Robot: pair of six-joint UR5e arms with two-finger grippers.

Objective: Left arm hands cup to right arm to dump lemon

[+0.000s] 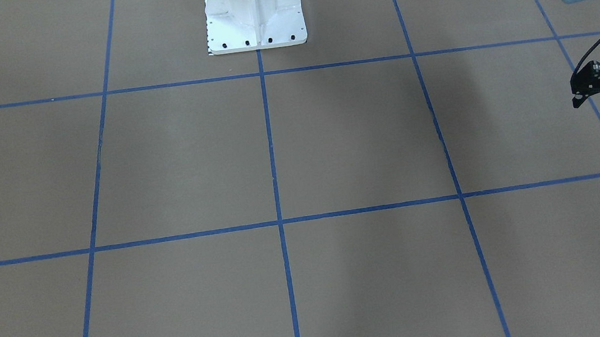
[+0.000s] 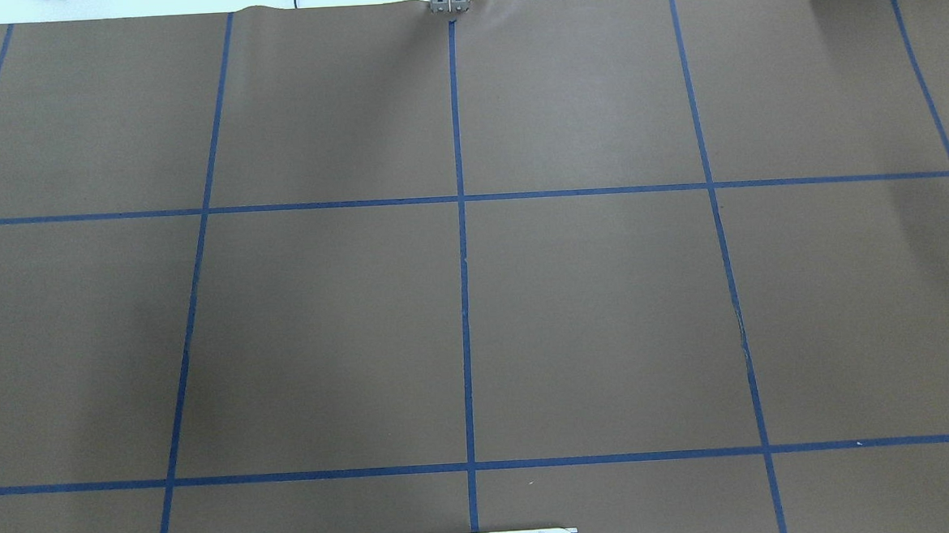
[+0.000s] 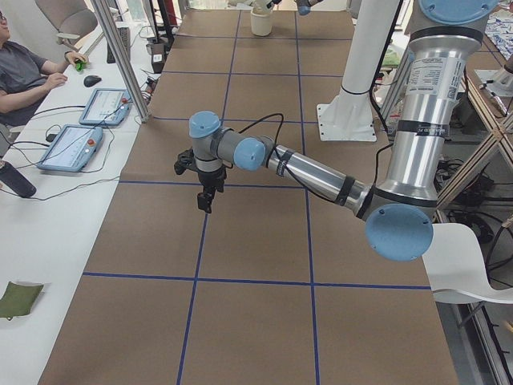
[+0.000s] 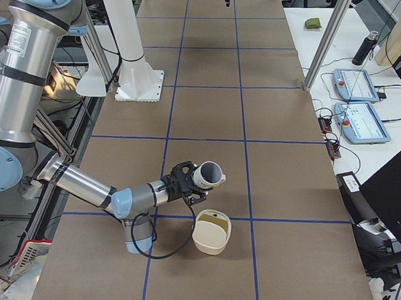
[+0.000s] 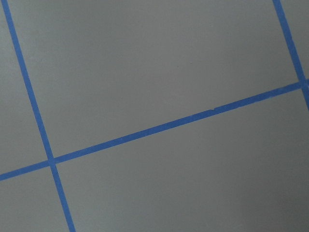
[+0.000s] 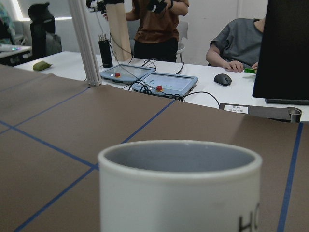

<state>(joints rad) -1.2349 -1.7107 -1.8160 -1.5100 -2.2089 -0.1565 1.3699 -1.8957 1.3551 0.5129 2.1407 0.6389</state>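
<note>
Brown paper ruled into squares by blue tape (image 2: 461, 218) covers the worktop (image 2: 606, 292), and a white pedestal base (image 1: 255, 21) is bolted on at the robot's side. Along the opposite edge runs a white desk (image 4: 329, 73) with two tablets (image 4: 362, 121), a dark bottle (image 4: 367, 47) and a green pad (image 4: 313, 23). The right wrist view adds a mouse (image 6: 222, 79), a black monitor (image 6: 288, 48) and two people (image 6: 239, 43) behind that desk.

The cup (image 4: 208, 173) sits at the tip of the right gripper (image 4: 190, 180), off the paper and near a cream bowl (image 4: 207, 245) without touching it. The right arm (image 4: 83, 184) has its fingers clamped on the cup, but it shows only from the side, so I cannot tell how far the cup is tipped. Up close, the cup's rim reveals its grey inside and only "HO" of the lettering shows.

The left arm (image 3: 313, 172) reaches out far down the worktop, with the left gripper (image 3: 205, 205) pointing down over a tape line. The front and overhead views cut it at the edge, so the state of its fingers cannot be made out. Its wrist camera sees only paper and tape.

A yellowish thing (image 4: 218, 222) lies in the bowl, too small to name.
</note>
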